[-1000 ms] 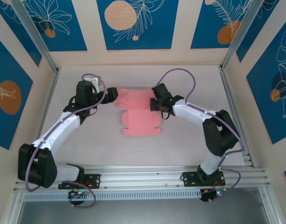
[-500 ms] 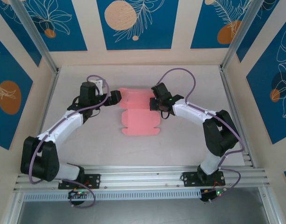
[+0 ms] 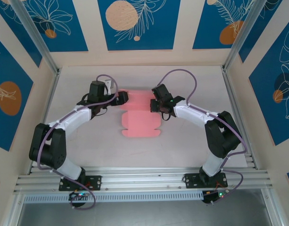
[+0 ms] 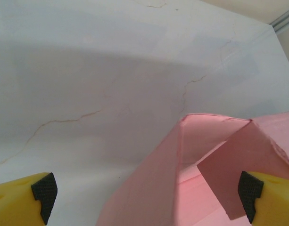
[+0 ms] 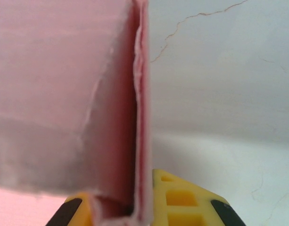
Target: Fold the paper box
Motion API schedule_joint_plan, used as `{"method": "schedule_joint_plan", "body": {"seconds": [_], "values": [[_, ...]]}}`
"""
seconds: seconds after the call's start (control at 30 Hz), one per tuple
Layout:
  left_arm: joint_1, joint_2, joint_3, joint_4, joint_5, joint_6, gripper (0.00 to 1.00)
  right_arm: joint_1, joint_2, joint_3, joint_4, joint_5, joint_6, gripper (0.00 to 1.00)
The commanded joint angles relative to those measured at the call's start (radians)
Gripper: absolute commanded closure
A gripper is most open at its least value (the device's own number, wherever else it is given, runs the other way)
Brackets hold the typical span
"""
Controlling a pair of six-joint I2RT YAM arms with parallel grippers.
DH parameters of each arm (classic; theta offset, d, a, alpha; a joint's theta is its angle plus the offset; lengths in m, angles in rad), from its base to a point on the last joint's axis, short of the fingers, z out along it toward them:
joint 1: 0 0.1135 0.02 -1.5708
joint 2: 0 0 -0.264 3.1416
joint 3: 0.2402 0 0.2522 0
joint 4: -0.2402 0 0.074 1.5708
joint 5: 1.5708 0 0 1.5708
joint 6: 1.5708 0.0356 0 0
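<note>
We see the pale table point(image 3: 201, 80), veined with thin cracks, between the patterned walls. Two white-and-black arms reach inward over it from the near rail. The left arm point(image 3: 69, 123) slants up to the right, and the right arm point(image 3: 201, 115) slants up to the left.

Between their ends, about mid-table, lies the paper box point(image 3: 139, 123), a pink die-cut sheet. Its near part rests flat on the table. In the left wrist view the paper box point(image 4: 182, 155) has a side panel standing up along a crease, with a flap tilted inward beside it.

The left gripper point(image 3: 123, 98) sits at the sheet's far left corner. In its own camera the left gripper point(image 4: 145, 197) is spread wide and grasps nothing. Its black pads point(image 4: 44, 188) are well apart, with the raised pink panel in the gap. We cannot tell whether either pad touches the card.

The right gripper point(image 3: 156, 104) is at the sheet's far right edge. Up close, the right gripper point(image 5: 132, 209) is clenched on a doubled, upright edge of the paper box point(image 5: 64, 70), pinched between its yellow fingers point(image 5: 182, 197).
</note>
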Motion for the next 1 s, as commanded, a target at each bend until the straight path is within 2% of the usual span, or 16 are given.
{"method": "schedule_joint_plan", "body": {"seconds": [0.0, 0.13, 0.23, 0.37, 0.53, 0.63, 0.77, 0.87, 0.97], "values": [[-0.040, 0.016, 0.036, 0.043, -0.002, -0.014, 0.00, 0.007, -0.015, 0.043, 0.001, -0.009, 0.038, 1.00], [-0.071, 0.036, 0.031, 0.078, -0.030, -0.046, 0.00, 0.008, 0.001, 0.050, 0.001, -0.014, 0.068, 1.00], [-0.076, 0.024, 0.014, 0.075, -0.098, -0.069, 0.00, 0.007, 0.007, 0.051, -0.010, -0.002, 0.090, 1.00], [-0.063, -0.059, -0.048, 0.022, -0.242, -0.090, 0.00, 0.006, 0.012, 0.054, -0.024, 0.010, 0.103, 1.00], [-0.041, -0.180, -0.146, -0.047, -0.289, -0.111, 0.00, 0.002, 0.012, 0.055, -0.029, 0.012, 0.102, 1.00], [-0.042, -0.255, -0.227, -0.057, -0.267, -0.144, 0.00, 0.002, 0.011, 0.054, -0.023, 0.007, 0.101, 1.00], [-0.045, -0.327, -0.318, 0.053, -0.127, -0.199, 0.01, 0.003, 0.020, 0.055, -0.010, -0.003, 0.101, 1.00], [-0.056, -0.318, -0.321, 0.109, -0.043, -0.218, 0.03, 0.004, 0.023, 0.057, -0.006, -0.007, 0.102, 1.00], [-0.080, -0.287, -0.320, 0.177, -0.030, -0.227, 0.04, 0.006, 0.024, 0.057, -0.004, -0.007, 0.102, 1.00]]}}
